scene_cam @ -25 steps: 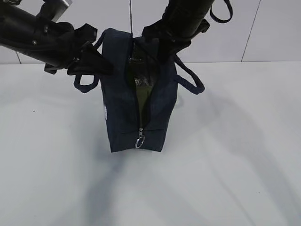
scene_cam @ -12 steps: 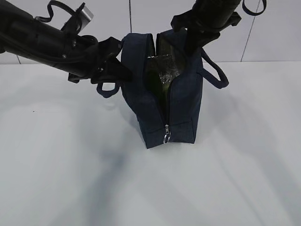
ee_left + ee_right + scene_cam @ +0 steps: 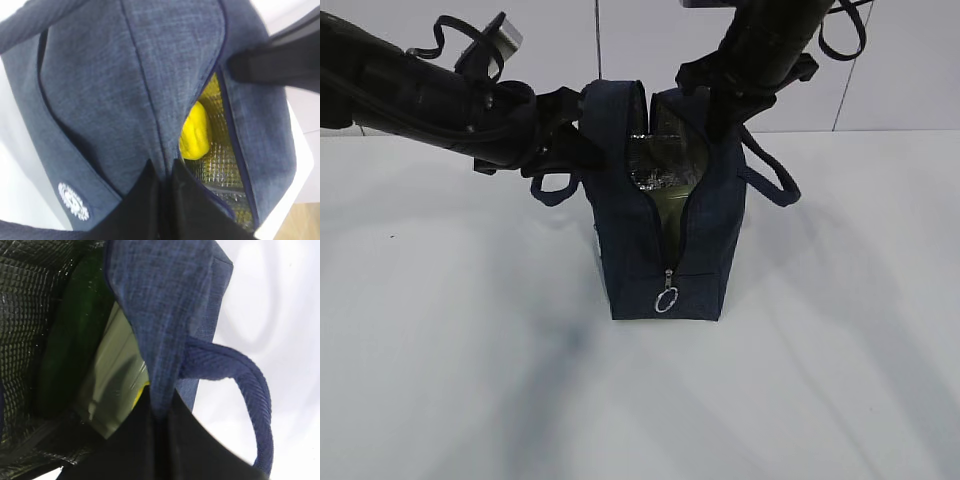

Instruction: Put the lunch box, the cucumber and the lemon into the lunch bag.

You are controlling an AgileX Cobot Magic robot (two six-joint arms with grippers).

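Bright, even light; soft shadows, blurred wrist close-ups.

One navy lunch bag stands on one white table, with two loop handles and one silver ring pull on its zipper. Inside it show one yellow lemon, one dark green cucumber and one sage-green lunch box lid. Two black grippers, the left gripper and the right gripper, each pinch one side of the bag's rim.

White table, white tiled wall behind
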